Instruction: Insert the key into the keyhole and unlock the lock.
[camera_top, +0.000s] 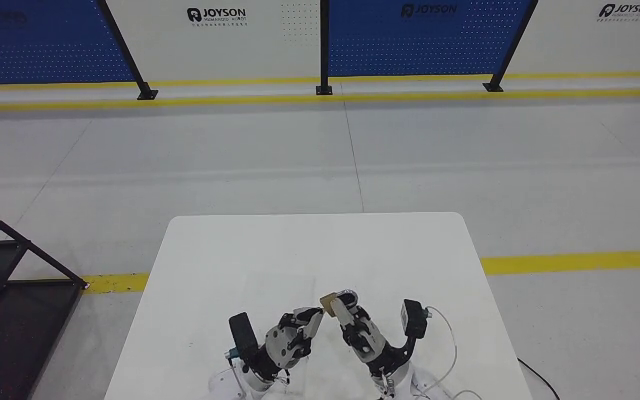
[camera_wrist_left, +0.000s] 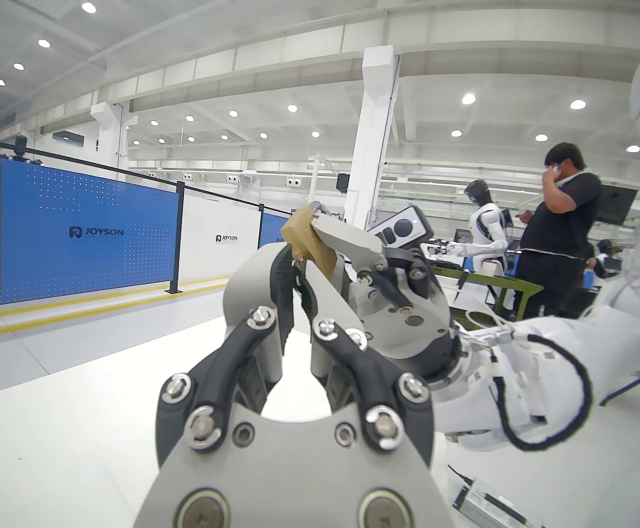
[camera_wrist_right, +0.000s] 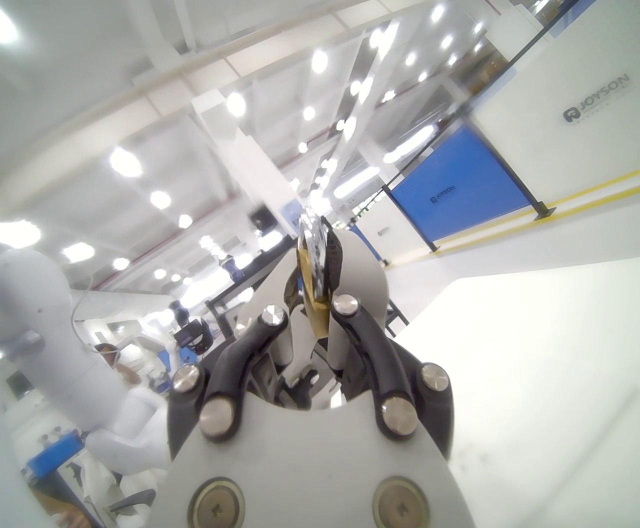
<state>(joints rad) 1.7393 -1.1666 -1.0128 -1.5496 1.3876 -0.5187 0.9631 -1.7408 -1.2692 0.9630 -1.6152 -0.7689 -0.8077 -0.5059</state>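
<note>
Left gripper (camera_wrist_left: 296, 267): my fingers are pinched almost together, with the tips right under the base of the lock (camera_wrist_left: 308, 243). I cannot make out the key (hidden between the pads, I judge).

Right gripper (camera_wrist_right: 316, 250): clamped on the brass lock body, with the shackle (camera_wrist_right: 312, 234) poking out past my fingertips. Both grippers are held up off the table (camera_top: 300, 250).

Progress: lock and key are each in hand and tip to base, so pick-up and lining-up look done. I cannot tell whether the key has entered the keyhole. The turn and the shackle release are left.

Room: both grippers hang over the table's near edge, close together, with little slack between them for a twist. The space for moving lies forward, over the tabletop toward its far edge.
</note>
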